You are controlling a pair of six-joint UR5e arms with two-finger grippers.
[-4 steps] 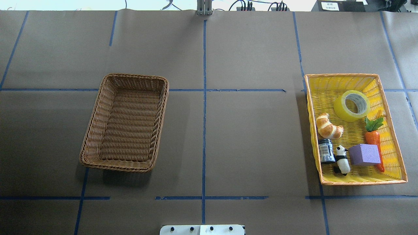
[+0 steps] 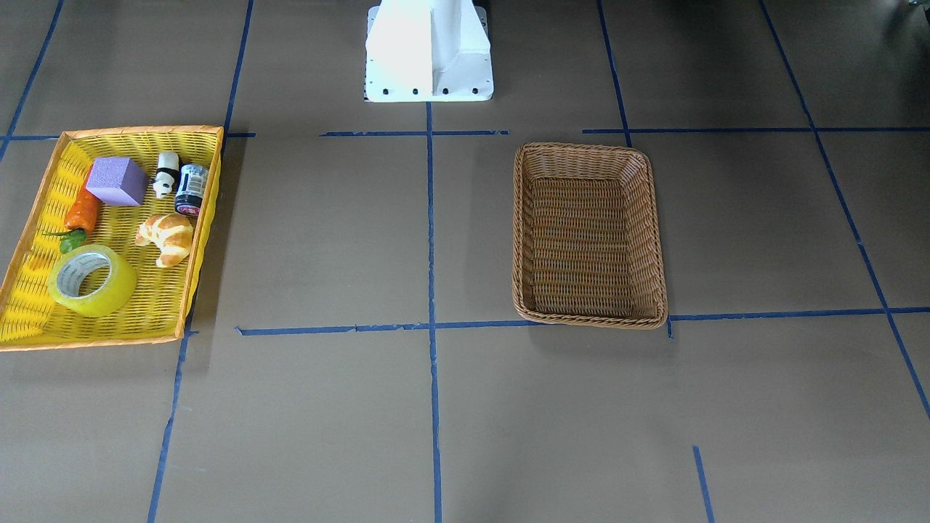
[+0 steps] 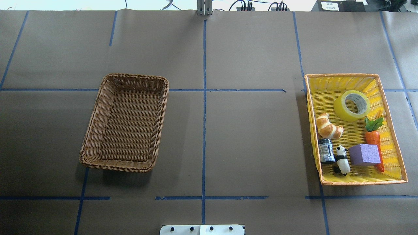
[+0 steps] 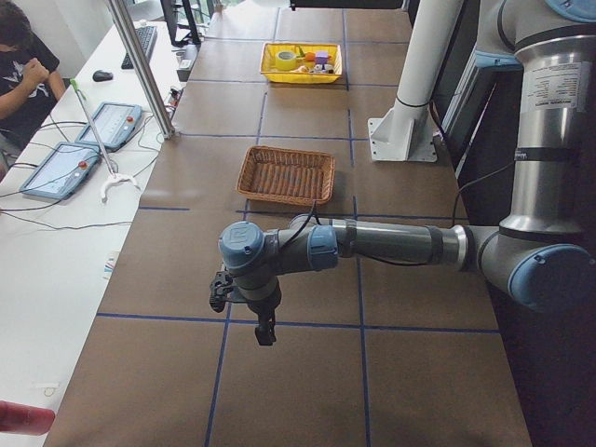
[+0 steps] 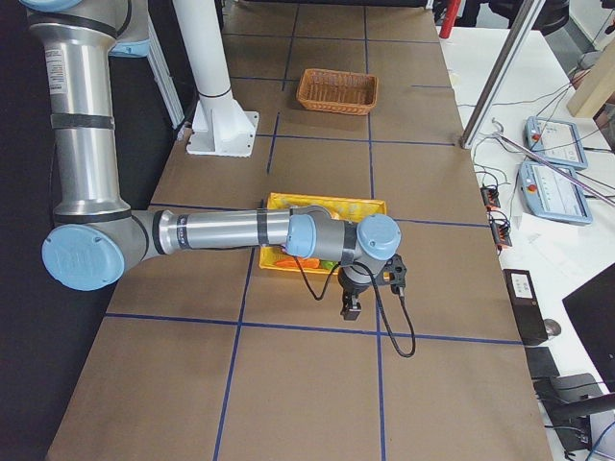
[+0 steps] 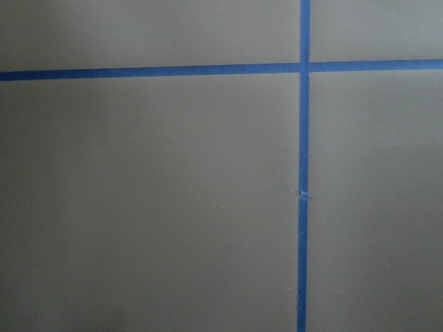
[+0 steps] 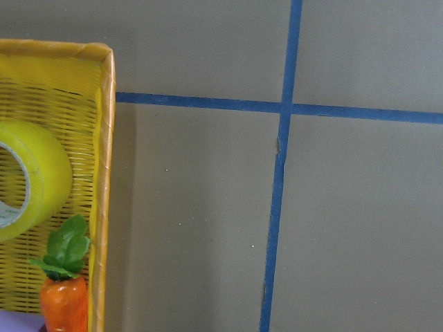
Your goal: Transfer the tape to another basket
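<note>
The tape (image 3: 352, 105) is a yellow roll with a white printed core. It lies in the far part of the yellow orange-rimmed tray (image 3: 341, 75). It also shows in the front view (image 2: 92, 280) and at the left edge of the right wrist view (image 7: 28, 180). The brown wicker basket (image 3: 98, 107) stands empty on the table's left half, on the right in the front view (image 2: 585, 150). My left gripper (image 4: 265, 333) hangs over bare table far from the basket. My right gripper (image 5: 351, 309) hangs just outside the tray. I cannot tell if either is open or shut.
The tray also holds a croissant (image 3: 328, 126), a carrot (image 3: 374, 138), a purple block (image 3: 364, 154), a panda figure (image 3: 342, 159) and a dark jar (image 3: 326, 150). The robot's white base (image 2: 429, 51) stands mid-table. An operator (image 4: 19, 56) sits beyond the far side.
</note>
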